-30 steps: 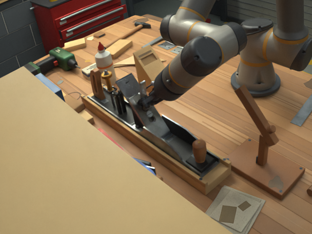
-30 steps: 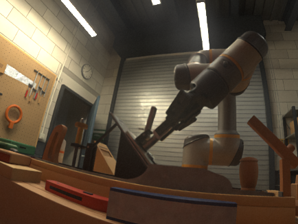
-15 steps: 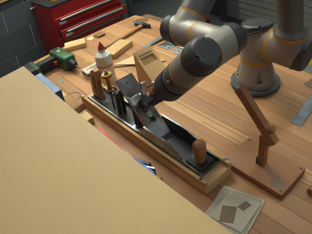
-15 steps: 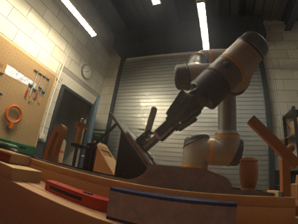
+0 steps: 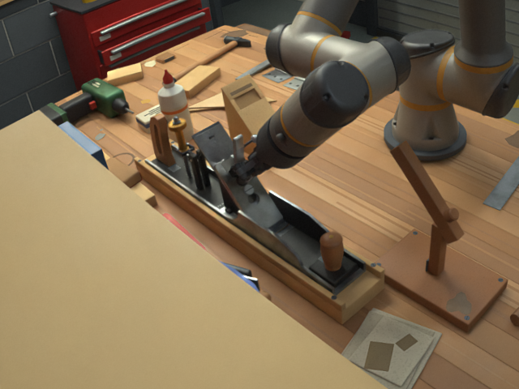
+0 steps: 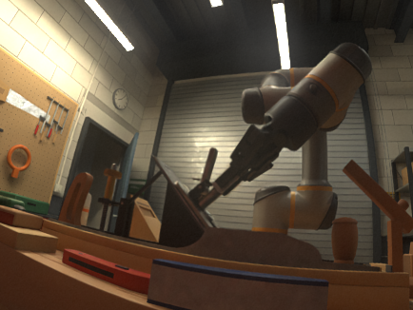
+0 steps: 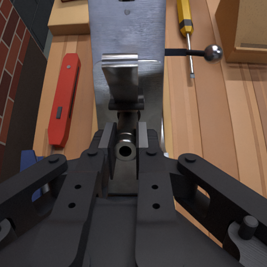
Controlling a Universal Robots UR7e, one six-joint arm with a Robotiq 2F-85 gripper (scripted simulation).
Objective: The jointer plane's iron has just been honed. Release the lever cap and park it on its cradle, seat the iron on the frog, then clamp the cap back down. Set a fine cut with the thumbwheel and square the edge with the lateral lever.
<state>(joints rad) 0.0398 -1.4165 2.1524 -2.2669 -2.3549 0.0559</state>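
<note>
My gripper is closed with a finger on each side of the round knob of the lever cap, which lies on the steel iron of the jointer plane. The cap's cam lever stands raised. The plane rests in a long wooden tray, with its front knob toward the near end. The brass thumbwheel and the rear tote stand behind the iron. The lateral lever's ball end sticks out to the right of the iron. The wooden cradle stands just behind the plane.
The wooden cradle stands just behind the plane, next to a glue bottle. A large tan panel hides the near left. A red utility knife and a yellow screwdriver lie beside the plane. The arm's base stands at the right.
</note>
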